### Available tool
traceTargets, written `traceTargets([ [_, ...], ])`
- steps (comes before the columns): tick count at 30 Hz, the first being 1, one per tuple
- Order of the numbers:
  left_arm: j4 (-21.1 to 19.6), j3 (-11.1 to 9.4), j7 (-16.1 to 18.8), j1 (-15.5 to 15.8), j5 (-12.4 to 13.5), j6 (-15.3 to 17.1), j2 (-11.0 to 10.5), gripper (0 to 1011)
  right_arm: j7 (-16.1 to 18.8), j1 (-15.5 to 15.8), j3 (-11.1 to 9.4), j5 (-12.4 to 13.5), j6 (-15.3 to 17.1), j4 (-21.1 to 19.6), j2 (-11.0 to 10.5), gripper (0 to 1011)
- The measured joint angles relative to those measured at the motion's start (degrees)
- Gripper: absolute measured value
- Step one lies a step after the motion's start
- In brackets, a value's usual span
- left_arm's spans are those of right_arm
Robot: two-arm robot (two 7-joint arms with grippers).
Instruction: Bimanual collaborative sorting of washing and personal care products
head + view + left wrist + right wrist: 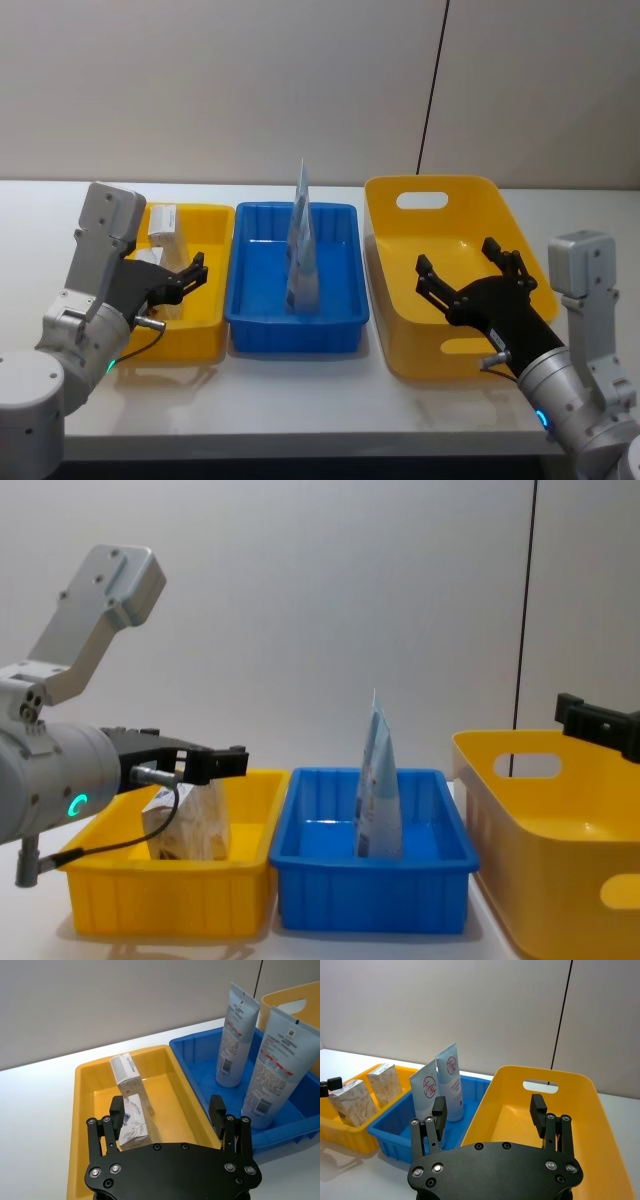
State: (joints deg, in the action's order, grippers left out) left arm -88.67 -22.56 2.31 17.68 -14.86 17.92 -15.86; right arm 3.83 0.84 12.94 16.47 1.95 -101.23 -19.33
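Both the left gripper (188, 277) and right gripper (462, 262) hover, fingers spread

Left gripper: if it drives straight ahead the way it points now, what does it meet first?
Most likely the nearer marbled box in the yellow tray. It sits off-centre between the open fingers of the left gripper, so one finger may catch it. Depth is unclear.

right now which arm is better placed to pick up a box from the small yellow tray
Left, most likely. The left pincer hovers open over the yellow tray, close beside the boxes. The right pincer hangs over the large basket, with the blue tray between.
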Motion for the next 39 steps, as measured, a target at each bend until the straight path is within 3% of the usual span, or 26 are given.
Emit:
traceTargets([
  [22,4.13,1.73,-0.28,0.96,-0.12,2.46,0.89,1001,0.0,0.0,0.0,0.0,0.0,0.0,0.0,1002],
  [39,9.91,2.97,-2.23,3.1,-0.36,1.01,1.99,1001,0.0,0.0,0.0,0.0,0.0,0.0,0.0,1002],
])
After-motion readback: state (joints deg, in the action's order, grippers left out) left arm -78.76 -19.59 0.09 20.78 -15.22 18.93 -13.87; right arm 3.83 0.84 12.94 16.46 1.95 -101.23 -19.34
